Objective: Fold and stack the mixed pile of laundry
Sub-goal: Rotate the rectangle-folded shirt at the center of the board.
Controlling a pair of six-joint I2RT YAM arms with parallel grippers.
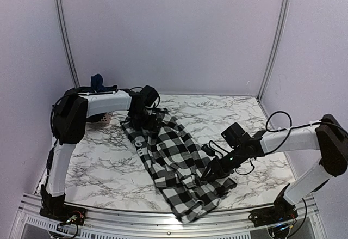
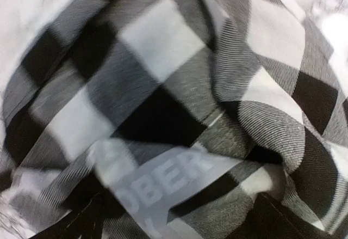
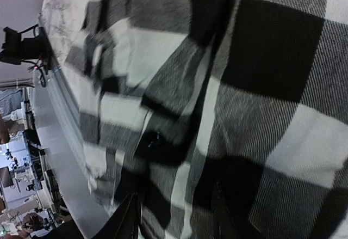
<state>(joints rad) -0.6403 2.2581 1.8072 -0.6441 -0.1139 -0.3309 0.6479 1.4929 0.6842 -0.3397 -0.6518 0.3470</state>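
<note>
The black-and-white check shirt (image 1: 171, 163) lies stretched in a diagonal across the marble table (image 1: 234, 114), its near end hanging at the front edge. My left gripper (image 1: 145, 120) hovers low over the far collar end, jaws open. The left wrist view is filled with the shirt's checks (image 2: 163, 59) and a grey band with large printed letters. My right gripper (image 1: 211, 172) is down on the shirt's right edge. In the right wrist view a fold of the checked cloth (image 3: 272, 59) sits between its dark fingers (image 3: 129, 220), which are partly open. A navy blue garment (image 1: 98, 81) is heaped at the back left.
A small pale basket (image 1: 104, 118) stands at the back left under the navy garment, partly hidden by my left arm. The metal rail (image 1: 136, 217) runs along the table's front edge. White walls enclose the table on three sides.
</note>
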